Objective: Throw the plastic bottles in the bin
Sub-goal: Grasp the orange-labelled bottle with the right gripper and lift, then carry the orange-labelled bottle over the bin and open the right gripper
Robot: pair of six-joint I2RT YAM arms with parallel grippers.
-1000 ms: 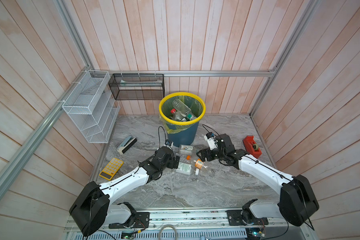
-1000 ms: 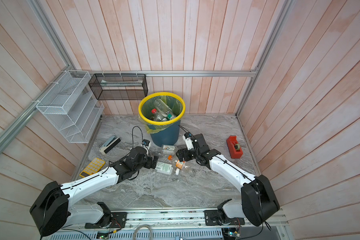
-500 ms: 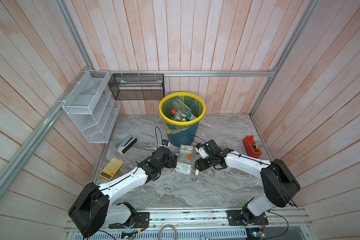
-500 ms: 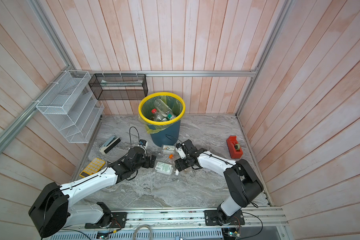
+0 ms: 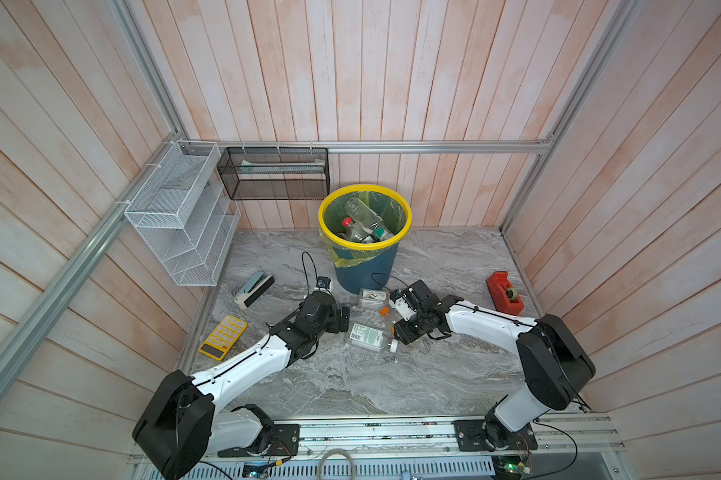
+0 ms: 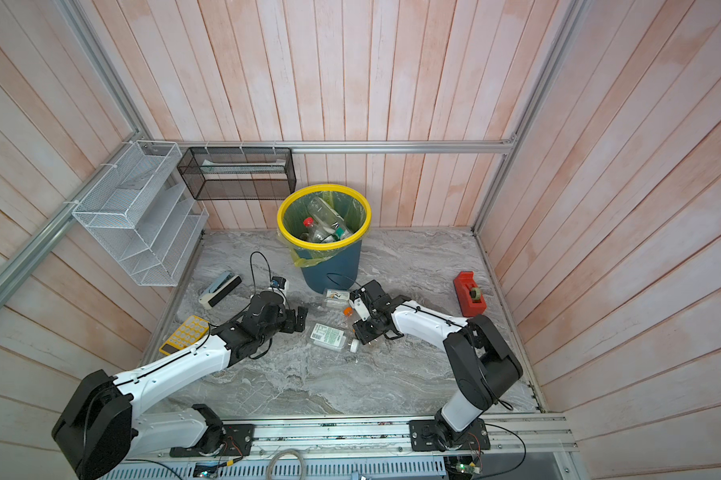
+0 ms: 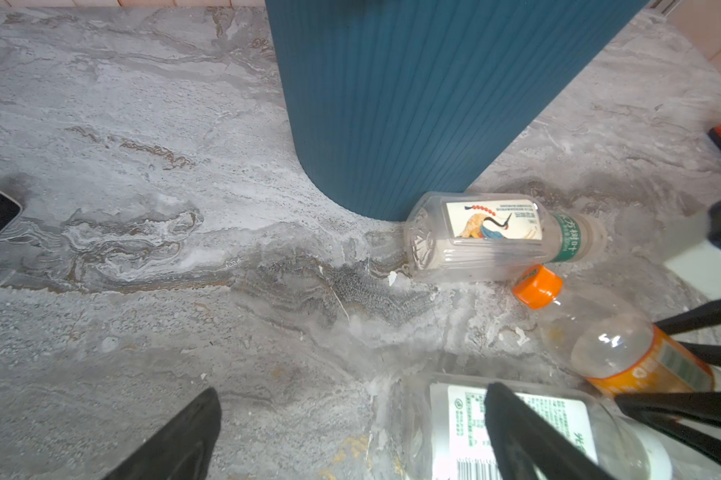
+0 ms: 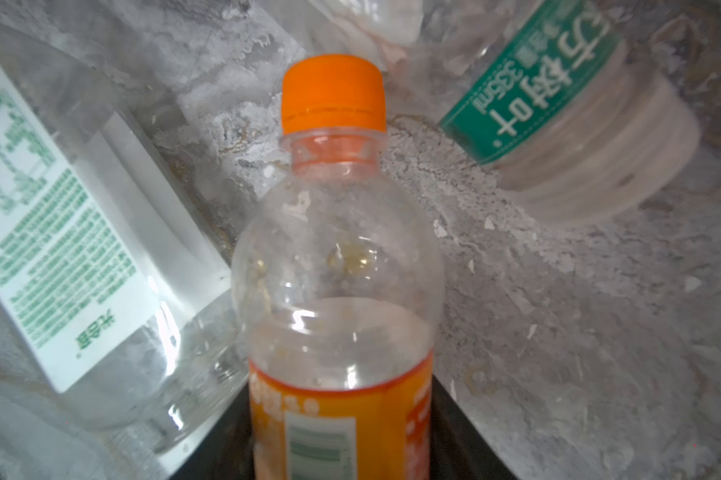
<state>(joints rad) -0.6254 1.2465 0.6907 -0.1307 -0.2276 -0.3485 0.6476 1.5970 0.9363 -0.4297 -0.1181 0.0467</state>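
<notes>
1. Right wrist view: the right gripper clamped both sides of the orange bottle, which lay on the table.
2. The left gripper gaped wide, holding nothing.
3. The bin stood nearby, with bottles inside.

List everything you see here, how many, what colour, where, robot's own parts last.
bin: one, teal, yellow rim, yellow-green liner, back middle of table
bottles in the bin: several, mostly clear, count hidden
crane-label bottle: one, clear, lying at the bin's foot
white-label bottle: one, clear, lying nearest the arm bases
orange-capped bottle: one, clear, orange label, between those two
calculator: one, yellow, left edge
stapler-like tool: one, grey and black, behind the calculator
tape dispenser: one, red, right edge
wire rack: one, white, left wall
mesh basket: one, black, back wall
left pincer: one, black, open, empty
right pincer: one, black, closed on the orange-capped bottle
</notes>
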